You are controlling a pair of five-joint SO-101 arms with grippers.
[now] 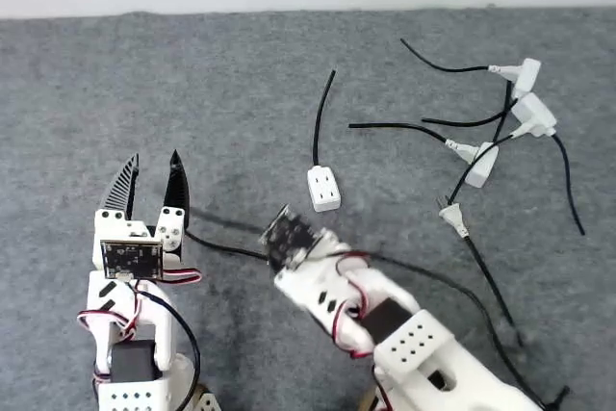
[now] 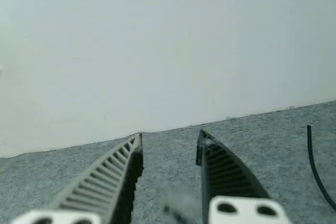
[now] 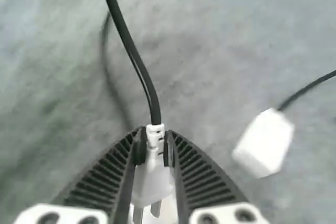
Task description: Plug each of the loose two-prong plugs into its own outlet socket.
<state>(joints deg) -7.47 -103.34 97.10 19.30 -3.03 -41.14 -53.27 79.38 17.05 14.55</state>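
Grey carpet (image 1: 241,93), ribbed fingers (image 3: 202,182) around white plug (image 3: 152,179)

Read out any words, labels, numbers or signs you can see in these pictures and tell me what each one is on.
None can be read.
Left arm's circuit board and right arm's circuit board: markings too small to read.
Outlet socket: plain white, no print shows.
Plug in the right tool: no print shows.

No readable text or labels.
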